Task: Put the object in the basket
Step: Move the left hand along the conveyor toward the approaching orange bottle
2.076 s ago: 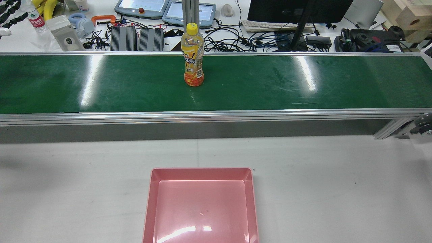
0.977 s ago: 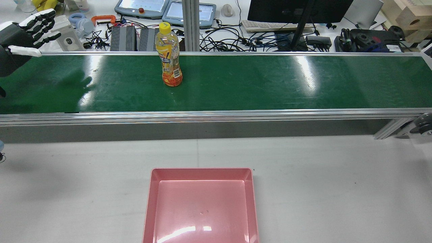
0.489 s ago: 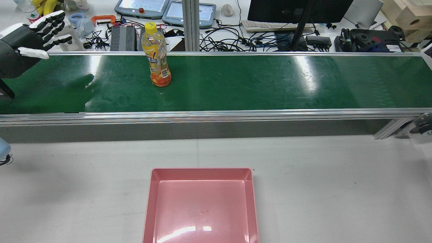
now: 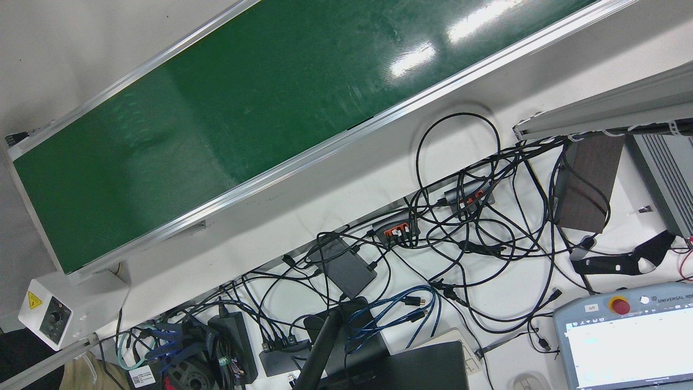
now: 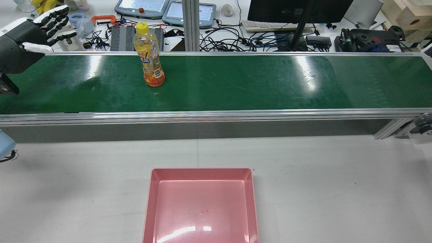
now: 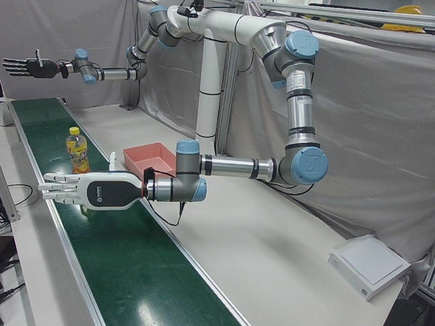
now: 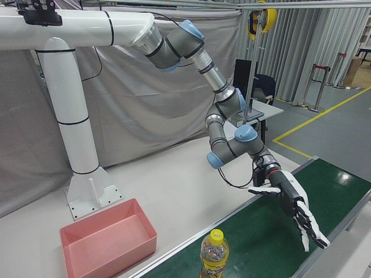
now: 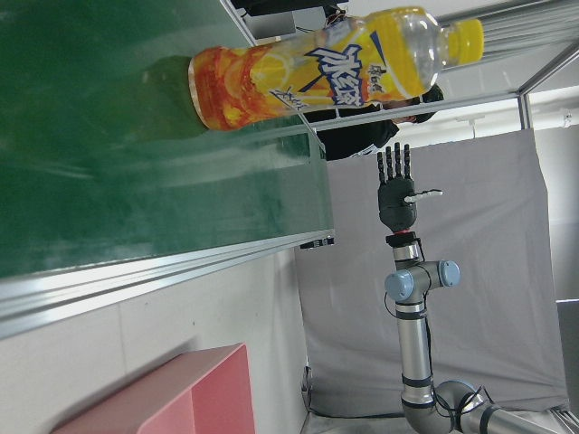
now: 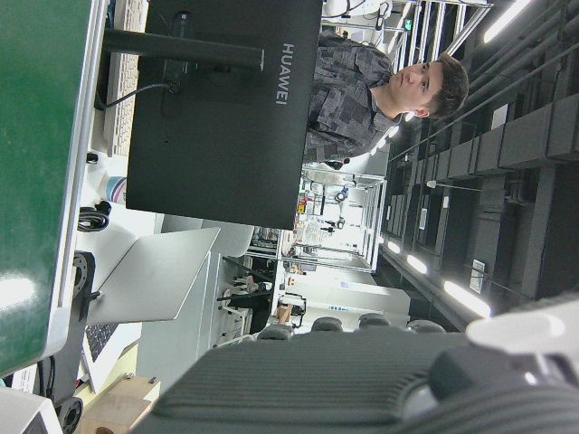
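In the rear view, the left hand (image 5: 28,30) hangs at the far left over the green conveyor belt (image 5: 236,82), palm flat and fingers (image 5: 55,15) spread wide, holding nothing. To its right, well apart from it, the orange drink bottle (image 5: 149,55) stands upright on the belt, yellow cap on top, toward the belt's far edge. The left hand view shows the same bottle (image 8: 326,77) standing clear on the green band with nothing touching it. Nearer than the belt, across its metal side rail (image 5: 216,116), lies the white surface (image 5: 337,189), and on it, at the near edge and a little left of the middle, sits the pink basket (image 5: 148,202) with nothing inside. The basket is well apart from the bottle and slightly to its right. The right hand does not appear in the rear view; the left-front view shows the right hand (image 6: 30,66) raised high above the far end of the belt, fingers stretched out and apart, gripping nothing. Beyond the belt in the rear view lies a cluttered bench with a black monitor (image 5: 297,10), a keyboard (image 5: 270,26) and tangled cables (image 5: 236,42).
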`<state>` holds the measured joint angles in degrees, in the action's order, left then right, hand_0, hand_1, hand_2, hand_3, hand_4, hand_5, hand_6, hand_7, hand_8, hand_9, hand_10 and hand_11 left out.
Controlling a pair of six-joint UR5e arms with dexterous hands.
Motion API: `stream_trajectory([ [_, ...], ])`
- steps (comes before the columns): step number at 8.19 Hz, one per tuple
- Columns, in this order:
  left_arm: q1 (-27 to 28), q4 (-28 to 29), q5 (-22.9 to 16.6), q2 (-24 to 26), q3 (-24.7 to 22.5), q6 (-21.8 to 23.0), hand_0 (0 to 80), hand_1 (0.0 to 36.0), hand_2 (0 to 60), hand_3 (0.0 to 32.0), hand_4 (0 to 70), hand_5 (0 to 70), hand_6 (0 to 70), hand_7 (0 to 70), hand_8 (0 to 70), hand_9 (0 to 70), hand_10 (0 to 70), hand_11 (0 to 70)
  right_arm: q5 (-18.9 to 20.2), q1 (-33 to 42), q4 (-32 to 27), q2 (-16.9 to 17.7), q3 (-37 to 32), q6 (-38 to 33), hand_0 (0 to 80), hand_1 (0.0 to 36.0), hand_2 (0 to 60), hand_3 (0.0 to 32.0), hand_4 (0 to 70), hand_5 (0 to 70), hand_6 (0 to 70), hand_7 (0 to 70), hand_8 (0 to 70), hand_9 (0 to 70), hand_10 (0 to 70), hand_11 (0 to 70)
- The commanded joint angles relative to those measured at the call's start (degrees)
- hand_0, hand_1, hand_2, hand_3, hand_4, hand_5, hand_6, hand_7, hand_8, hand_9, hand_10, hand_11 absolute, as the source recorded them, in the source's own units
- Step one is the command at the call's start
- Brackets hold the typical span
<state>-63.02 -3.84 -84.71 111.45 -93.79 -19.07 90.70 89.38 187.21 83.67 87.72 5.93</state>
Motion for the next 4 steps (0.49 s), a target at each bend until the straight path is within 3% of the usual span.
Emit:
stream_trajectory([
  [1,3.76,-0.55,-0.19,0.34,0.1,-0.17,46.5,10.4,0.0,0.0,0.1,11.8,0.4,0.0,0.0,1.2,8.3,13.5,0.0,0.0,0.0,0.0,0.0,-0.04,0.0,0.0,0.0,0.0,0.0,0.0,0.0,0.0,0.0,0.0,0.0,0.0],
  [3,4.22,0.76,-0.19,0.43,0.18,0.09,45.9,10.3,1.4,0.0,0.0,11.5,0.0,0.0,0.0,0.6,7.7,12.7,0.0,0.0,0.0,0.0,0.0,0.05,0.0,0.0,0.0,0.0,0.0,0.0,0.0,0.0,0.0,0.0,0.0,0.0],
  [4,4.22,1.9,-0.28,0.52,0.27,0.26,45.6,10.7,4.9,0.0,0.0,11.9,0.0,0.0,0.0,0.6,7.0,11.6,0.0,0.0,0.0,0.0,0.0,0.05,0.0,0.0,0.0,0.0,0.0,0.0,0.0,0.0,0.0,0.0,0.0,0.0],
])
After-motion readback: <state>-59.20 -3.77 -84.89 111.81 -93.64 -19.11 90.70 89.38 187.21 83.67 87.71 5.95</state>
